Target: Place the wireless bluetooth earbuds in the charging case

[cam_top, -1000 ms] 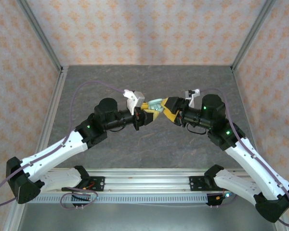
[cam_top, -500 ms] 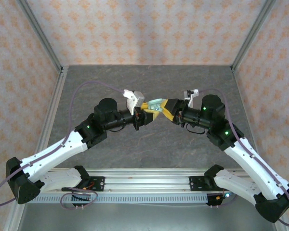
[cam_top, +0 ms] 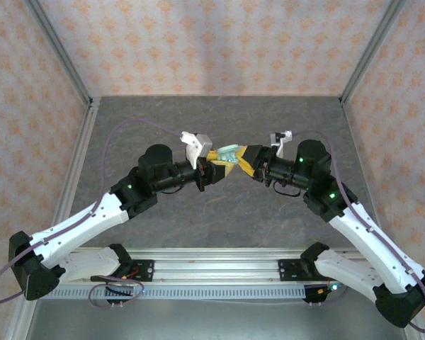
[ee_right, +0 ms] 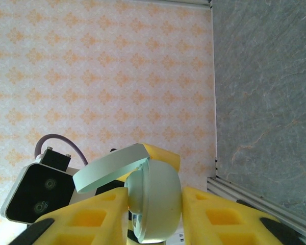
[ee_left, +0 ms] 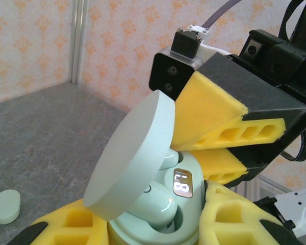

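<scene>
Above mid-table, your left gripper (ee_left: pixel 153 232) clamps the open charging case (ee_left: pixel 183 214); one earbud (ee_left: pixel 154 200) sits in its socket beside the lit display (ee_left: pixel 182 184). Your right gripper (ee_right: pixel 154 214) stands narrow around the case's back, but you cannot tell whether it pinches.

Charging case (ee_left: pixel 143 227) screen (ee_left: pixel 182 182) lit; digits illegible.

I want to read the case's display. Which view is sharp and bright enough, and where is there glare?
Left wrist view: charging case sharp, its lit display glowing and slightly bloomed, with a bright streak on the plastic beside it. Top external view: even light, but the case is too small to read. Right wrist view: sharp, yet it faces the case's plain outer shell.
</scene>
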Action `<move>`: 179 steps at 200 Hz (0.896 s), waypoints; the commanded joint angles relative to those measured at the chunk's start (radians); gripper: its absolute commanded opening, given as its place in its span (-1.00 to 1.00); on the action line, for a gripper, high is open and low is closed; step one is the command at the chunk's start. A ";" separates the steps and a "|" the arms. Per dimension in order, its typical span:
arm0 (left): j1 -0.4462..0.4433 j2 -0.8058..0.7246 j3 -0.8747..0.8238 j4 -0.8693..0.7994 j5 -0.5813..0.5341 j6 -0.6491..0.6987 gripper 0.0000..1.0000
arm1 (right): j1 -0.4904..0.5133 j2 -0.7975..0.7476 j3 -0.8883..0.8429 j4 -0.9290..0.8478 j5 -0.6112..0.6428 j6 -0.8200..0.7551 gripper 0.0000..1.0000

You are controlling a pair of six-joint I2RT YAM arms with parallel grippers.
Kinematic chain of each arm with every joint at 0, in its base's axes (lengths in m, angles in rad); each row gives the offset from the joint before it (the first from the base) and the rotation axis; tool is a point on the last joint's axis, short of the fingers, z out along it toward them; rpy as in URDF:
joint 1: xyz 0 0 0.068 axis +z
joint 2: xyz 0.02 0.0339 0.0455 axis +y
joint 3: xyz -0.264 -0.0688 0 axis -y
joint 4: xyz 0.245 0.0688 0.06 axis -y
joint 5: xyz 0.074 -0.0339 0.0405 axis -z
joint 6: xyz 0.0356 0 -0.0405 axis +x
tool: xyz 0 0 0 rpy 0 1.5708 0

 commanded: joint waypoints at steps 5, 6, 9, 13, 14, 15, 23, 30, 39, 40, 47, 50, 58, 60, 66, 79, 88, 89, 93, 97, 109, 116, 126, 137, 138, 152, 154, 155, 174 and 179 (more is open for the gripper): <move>-0.007 -0.014 0.008 0.046 -0.007 -0.004 -0.68 | -0.001 -0.003 -0.010 0.044 -0.020 0.010 -0.40; -0.007 -0.014 0.008 0.045 -0.007 -0.004 -0.68 | -0.001 -0.003 -0.010 0.044 -0.019 0.010 -0.41; -0.007 -0.014 0.009 0.045 -0.008 -0.004 -0.68 | 0.000 -0.002 -0.010 0.045 -0.020 0.010 -0.44; -0.007 -0.014 0.008 0.045 -0.007 -0.004 -0.68 | 0.000 -0.003 -0.011 0.048 -0.020 0.011 -0.47; -0.007 -0.014 0.008 0.046 -0.007 -0.004 -0.68 | -0.001 -0.003 -0.011 0.048 -0.019 0.012 -0.48; -0.007 -0.014 0.008 0.046 -0.007 -0.005 -0.68 | -0.001 -0.003 -0.011 0.049 -0.019 0.011 -0.49; -0.007 -0.013 0.009 0.047 -0.007 -0.004 -0.68 | -0.001 -0.003 -0.013 0.053 -0.019 0.014 -0.55; -0.007 -0.012 0.010 0.046 -0.007 -0.004 -0.68 | -0.001 -0.002 -0.015 0.059 -0.020 0.018 -0.57; -0.007 -0.010 0.011 0.047 -0.006 -0.004 -0.68 | 0.000 -0.002 -0.017 0.064 -0.020 0.022 -0.60; -0.007 -0.010 0.012 0.047 -0.006 -0.004 -0.68 | -0.001 -0.002 -0.017 0.065 -0.020 0.022 -0.60; -0.007 -0.008 0.012 0.047 -0.005 -0.002 -0.68 | 0.000 -0.002 -0.018 0.066 -0.020 0.023 -0.61; -0.007 -0.009 0.012 0.046 -0.006 -0.002 -0.68 | 0.000 -0.003 -0.017 0.067 -0.020 0.023 -0.62; -0.007 -0.006 0.014 0.046 -0.004 -0.002 -0.68 | 0.000 -0.002 -0.017 0.067 -0.021 0.025 -0.64; -0.007 -0.005 0.014 0.047 -0.004 -0.002 -0.68 | 0.000 -0.003 -0.017 0.068 -0.020 0.027 -0.64; -0.007 -0.004 0.014 0.047 -0.003 -0.002 -0.68 | 0.000 -0.002 -0.017 0.069 -0.021 0.027 -0.65; -0.007 -0.002 0.016 0.046 -0.001 -0.002 -0.67 | 0.000 -0.002 -0.019 0.074 -0.020 0.031 -0.68; -0.007 -0.001 0.018 0.046 0.002 -0.001 -0.67 | -0.001 -0.002 -0.020 0.079 -0.021 0.034 -0.72; -0.007 -0.001 0.017 0.045 0.002 -0.001 -0.66 | -0.001 -0.002 -0.020 0.080 -0.021 0.034 -0.72; -0.007 -0.001 0.020 0.046 0.005 -0.001 -0.66 | 0.000 -0.003 -0.022 0.084 -0.021 0.037 -0.74; -0.007 0.001 0.020 0.045 0.008 0.001 -0.64 | -0.001 -0.002 -0.022 0.087 -0.020 0.039 -0.75; -0.007 0.004 0.025 0.040 0.017 0.005 -0.56 | -0.001 -0.003 -0.025 0.097 -0.020 0.044 -0.79; -0.007 0.005 0.026 0.037 0.022 0.007 -0.52 | 0.000 -0.004 -0.027 0.103 -0.021 0.047 -0.81; -0.007 0.006 0.029 0.033 0.029 0.010 -0.47 | 0.000 -0.004 -0.028 0.108 -0.022 0.052 -0.82; -0.007 0.007 0.033 0.031 0.034 0.013 -0.43 | -0.001 -0.004 -0.028 0.115 -0.022 0.054 -0.83; -0.007 0.007 0.033 0.031 0.034 0.013 -0.42 | -0.001 -0.004 -0.028 0.116 -0.022 0.054 -0.83; -0.007 0.007 0.035 0.026 0.038 0.019 -0.38 | 0.000 -0.006 -0.028 0.118 -0.022 0.055 -0.84; -0.007 0.006 0.036 0.026 0.039 0.019 -0.37 | 0.000 -0.007 -0.028 0.119 -0.021 0.056 -0.84; -0.007 0.007 0.037 0.024 0.039 0.020 -0.37 | -0.001 -0.007 -0.028 0.119 -0.020 0.056 -0.84; -0.007 0.003 0.040 0.016 0.043 0.029 -0.28 | 0.000 -0.011 -0.030 0.128 -0.016 0.056 -0.85; -0.007 0.003 0.041 0.015 0.042 0.030 -0.26 | 0.000 -0.013 -0.030 0.129 -0.014 0.056 -0.85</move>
